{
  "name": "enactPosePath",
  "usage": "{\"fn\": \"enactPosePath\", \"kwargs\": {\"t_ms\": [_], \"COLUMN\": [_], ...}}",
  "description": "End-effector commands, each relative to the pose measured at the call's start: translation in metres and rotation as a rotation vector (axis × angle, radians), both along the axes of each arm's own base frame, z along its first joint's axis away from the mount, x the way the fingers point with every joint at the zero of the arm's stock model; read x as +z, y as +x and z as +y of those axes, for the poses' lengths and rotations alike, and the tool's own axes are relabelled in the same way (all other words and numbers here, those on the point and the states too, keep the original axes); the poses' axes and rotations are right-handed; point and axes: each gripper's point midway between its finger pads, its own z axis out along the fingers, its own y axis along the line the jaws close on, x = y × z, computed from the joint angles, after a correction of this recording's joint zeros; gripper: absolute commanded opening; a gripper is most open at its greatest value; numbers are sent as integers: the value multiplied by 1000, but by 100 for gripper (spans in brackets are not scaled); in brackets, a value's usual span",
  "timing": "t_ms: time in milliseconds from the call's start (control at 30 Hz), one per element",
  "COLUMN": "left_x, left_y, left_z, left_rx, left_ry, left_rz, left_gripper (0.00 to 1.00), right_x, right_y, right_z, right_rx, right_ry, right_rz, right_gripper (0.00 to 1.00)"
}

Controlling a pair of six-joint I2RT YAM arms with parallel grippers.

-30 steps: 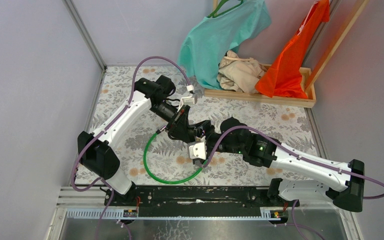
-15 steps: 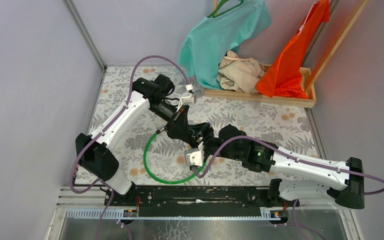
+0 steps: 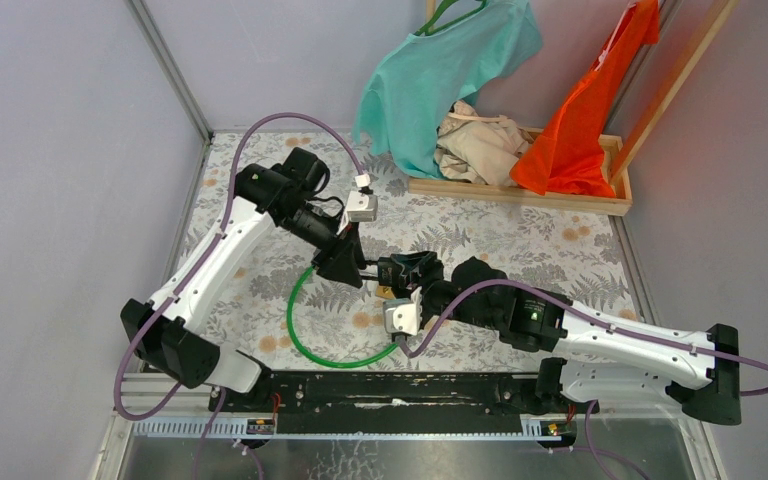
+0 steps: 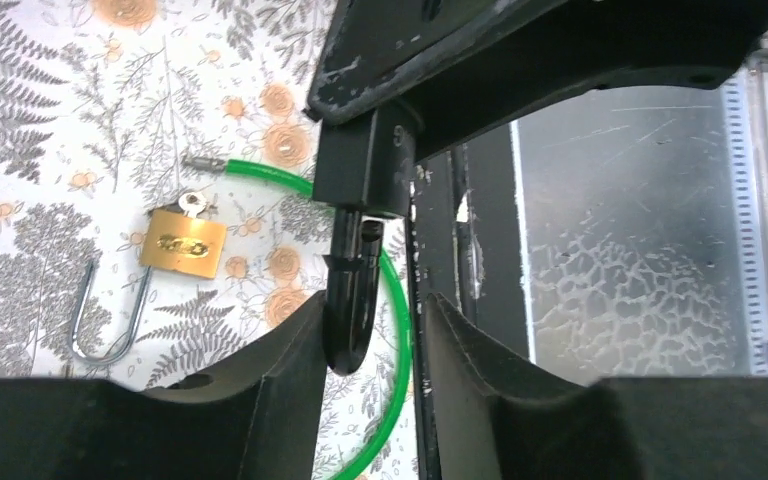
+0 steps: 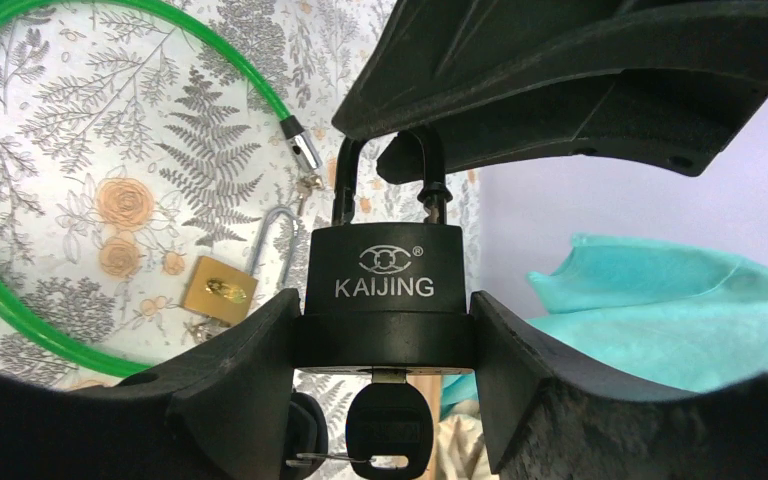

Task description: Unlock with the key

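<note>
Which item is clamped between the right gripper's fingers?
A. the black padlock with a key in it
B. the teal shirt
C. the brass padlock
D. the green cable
A: the right wrist view shows the black padlock squeezed between the fingers of the right gripper, with a key in its underside. The brass padlock lies on the table.
</note>
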Motion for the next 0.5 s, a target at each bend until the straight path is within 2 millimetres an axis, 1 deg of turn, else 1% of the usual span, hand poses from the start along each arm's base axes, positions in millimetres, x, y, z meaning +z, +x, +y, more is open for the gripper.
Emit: {"fn": "enactPosePath", "kwargs": {"t_ms": [0, 133, 267, 367, 433, 467], "left_x": [-13, -19, -28, -35, -38, -40], "left_y": [24, 32, 37, 45, 52, 56], "left_z": [2, -2, -1, 3, 5, 6], "left_rx": [51, 64, 43, 43, 47, 54], "left_ry": [28, 33, 87, 134, 171, 189], "left_rz": [-137, -196, -282, -367, -446, -484], "left_gripper": [40, 25, 18, 10, 7, 4], "right_x": [41, 42, 33, 28, 22, 21], "right_y": [3, 5, 5, 6, 10, 13], "right_z": [1, 6, 10, 11, 11, 10], "right_rx": [-51, -78, -95, -102, -118, -132], "right_ry": [180, 228, 248, 283, 308, 326], "right_rz": [24, 97, 185, 300, 393, 439], "right_gripper": [0, 0, 0, 0, 0, 0]}}
